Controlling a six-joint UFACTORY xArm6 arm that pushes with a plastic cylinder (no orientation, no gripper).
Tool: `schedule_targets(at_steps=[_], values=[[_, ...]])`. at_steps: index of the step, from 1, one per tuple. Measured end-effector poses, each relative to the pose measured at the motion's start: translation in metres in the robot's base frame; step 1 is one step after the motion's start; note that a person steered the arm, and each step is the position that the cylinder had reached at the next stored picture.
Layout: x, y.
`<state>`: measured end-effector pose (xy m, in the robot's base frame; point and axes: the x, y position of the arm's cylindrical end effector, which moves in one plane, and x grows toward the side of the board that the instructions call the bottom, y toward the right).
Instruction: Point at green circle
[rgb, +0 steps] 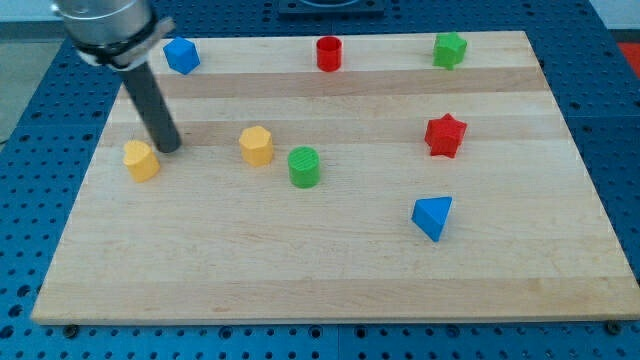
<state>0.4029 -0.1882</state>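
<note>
Green circle lies well to the view's right of my tip. End effector is a bare rod, clamped on nothing, just beside a yellow block. Approach step: I judge the next move passes the yellow hexagon block across the surface.

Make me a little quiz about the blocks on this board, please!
1. True or false: my tip touches the green circle.
2. Which block is closest to my tip? A) blue triangle B) yellow block at the view's left C) red star
3. Fill in: the green circle sits just right of the other yellow block, which has a ____ colour.

Key: 1 false; 2 B; 3 yellow.
</note>
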Motion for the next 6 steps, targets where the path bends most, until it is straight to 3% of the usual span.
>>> schedule_targets(at_steps=[1,5,6], values=[[-0.016,0.053],[-0.040,0.063],[-0.033,0.092]])
